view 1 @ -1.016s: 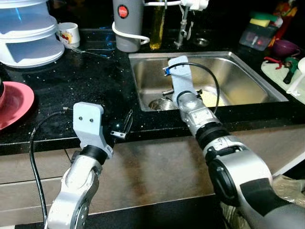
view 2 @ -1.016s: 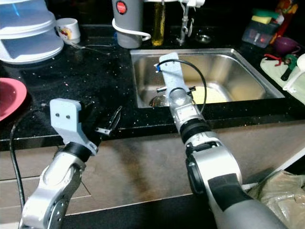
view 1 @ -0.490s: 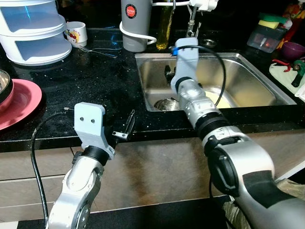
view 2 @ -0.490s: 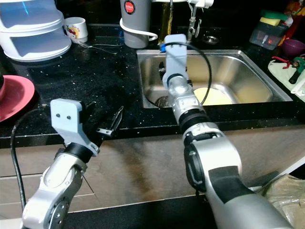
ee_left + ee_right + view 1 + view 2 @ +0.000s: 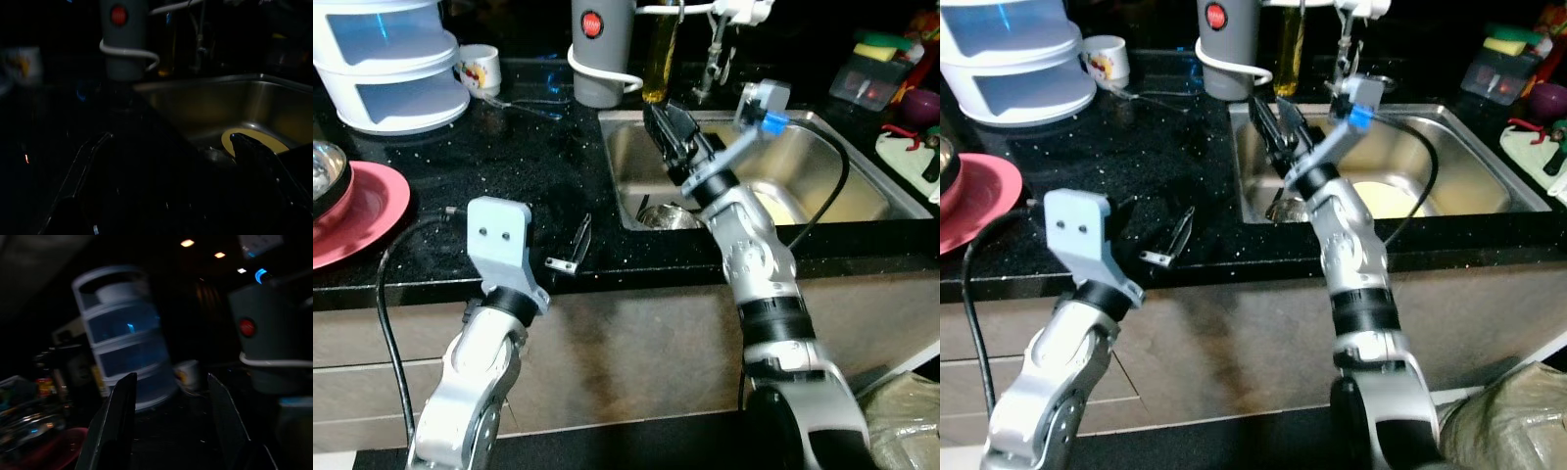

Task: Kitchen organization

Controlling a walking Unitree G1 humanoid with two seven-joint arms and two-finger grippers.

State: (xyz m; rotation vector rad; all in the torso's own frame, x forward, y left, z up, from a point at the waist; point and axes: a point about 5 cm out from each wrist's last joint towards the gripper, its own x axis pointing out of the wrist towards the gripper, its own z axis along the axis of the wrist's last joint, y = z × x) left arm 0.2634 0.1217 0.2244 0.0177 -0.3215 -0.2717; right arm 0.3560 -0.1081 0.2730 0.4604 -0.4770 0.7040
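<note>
My right gripper (image 5: 660, 119) is raised above the left end of the steel sink (image 5: 808, 162), fingers open and pointing left over the black counter, with nothing between them. In the right wrist view its fingers (image 5: 117, 416) frame the white tiered container (image 5: 124, 338) and a mug (image 5: 188, 374). A yellow plate (image 5: 773, 208) lies in the sink beside a metal strainer (image 5: 661, 215). My left gripper (image 5: 571, 251) hovers open at the counter's front edge; its dark wrist view faces the grey kettle (image 5: 123, 39) and the sink.
On the counter (image 5: 509, 157) stand a white tiered container (image 5: 396, 64), a mug (image 5: 480, 69), a grey kettle (image 5: 599, 54) and an oil bottle (image 5: 658, 59). A red plate (image 5: 367, 206) with a steel bowl (image 5: 328, 171) sits far left. The faucet (image 5: 715, 49) rises behind the sink.
My right arm has lifted out of the sink and turned its gripper to face left over the counter. The left arm has stayed put. The camera shifted slightly.
</note>
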